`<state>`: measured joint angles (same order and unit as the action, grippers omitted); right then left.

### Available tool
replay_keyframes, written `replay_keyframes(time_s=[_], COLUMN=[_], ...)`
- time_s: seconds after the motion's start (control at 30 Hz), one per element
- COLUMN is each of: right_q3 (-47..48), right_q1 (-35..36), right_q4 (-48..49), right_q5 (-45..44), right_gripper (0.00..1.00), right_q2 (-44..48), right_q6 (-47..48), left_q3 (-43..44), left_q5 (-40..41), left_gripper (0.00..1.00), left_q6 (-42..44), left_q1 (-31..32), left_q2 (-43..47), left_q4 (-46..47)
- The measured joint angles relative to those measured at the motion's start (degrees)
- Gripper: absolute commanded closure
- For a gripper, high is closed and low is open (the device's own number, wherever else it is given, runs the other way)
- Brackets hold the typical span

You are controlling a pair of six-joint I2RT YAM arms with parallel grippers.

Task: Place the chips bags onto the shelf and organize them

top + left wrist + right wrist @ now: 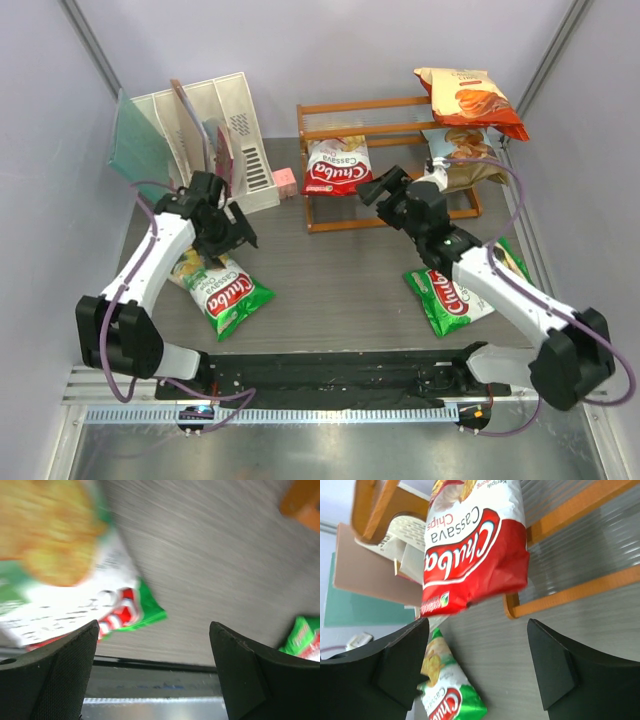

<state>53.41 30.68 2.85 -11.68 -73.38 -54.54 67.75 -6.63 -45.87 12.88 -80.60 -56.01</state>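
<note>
A glossy, crinkled green Chuba bag (228, 292) lies flat at lower left on the grey wood-grain table (330, 270); a second green bag (450, 298) lies at lower right. Above them, the left gripper (235, 238) and right gripper (380, 188) hang with jaws spread wide, gripping nothing. At upper centre, a red Chuba bag (337, 165) stands in the slatted orange-brown shelf (352, 106); a cream bag (468, 100) tops its right end, with a light-blue bag (462, 152) beneath.

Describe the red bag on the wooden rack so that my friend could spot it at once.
At the back stands an orange-brown wooden slatted shelf. At its left end leans a glossy red-and-white chips bag with "Chuba" in big letters. It is the only red bag there; the two at the right end are a cream and orange bag and a light-blue and brown bag.
</note>
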Motion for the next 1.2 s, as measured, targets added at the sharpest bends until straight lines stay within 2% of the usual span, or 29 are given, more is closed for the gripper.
replay_keyframes(time_s=[0.13,0.27,0.43,0.53,0.63,0.9,1.1,1.2], right_q3=[-2.4,-3.9,-3.0,-0.7,0.9,5.5,6.5,6.5], right_q1=[0.0,0.0,-0.1,-0.1,-0.3,-0.7,-1.8,-2.3], right_q4=[-6.9,-13.9,-21.5,-24.8,-26.3,-29.7,-30.9,-31.4], right_q5=[0.9,0.9,2.3,3.6,4.6,7.5,8.1,8.4], right_gripper=[0.16,0.17,0.17,0.17,0.18,0.18,0.17,0.18], right_q2=[9.8,17.8,19.5,16.8,14.8,9.9,10.0,10.0], right_q6=[0.7,2.3,5.1,7.0,8.1,10.1,11.4,11.4], left_q3=[4.5,5.5,-4.6,-11.3,-13.3,-15.9,-21.8,-22.3], left_q5=[10.3,19.0,21.7,21.6,20.0,11.0,3.3,0.8], left_gripper=[0.02,0.02,0.0,0.0,0.0,0.0,0.0,0.0], left_q6=[1.7,2.5,1.4,1.1,1.6,1.6,1.3,1.2], left_q1=[-3.6,-5.3,-10.5,-12.3,-13.5,-18.1,-26.3,-28.0], left_q2=[1.7,5.8,12.1,16.0,18.0,17.4,13.4,13.3], left_q4=[-6.2,-10.1,-10.9,-11.2,-10.2,-1.9,1.7,2.9])
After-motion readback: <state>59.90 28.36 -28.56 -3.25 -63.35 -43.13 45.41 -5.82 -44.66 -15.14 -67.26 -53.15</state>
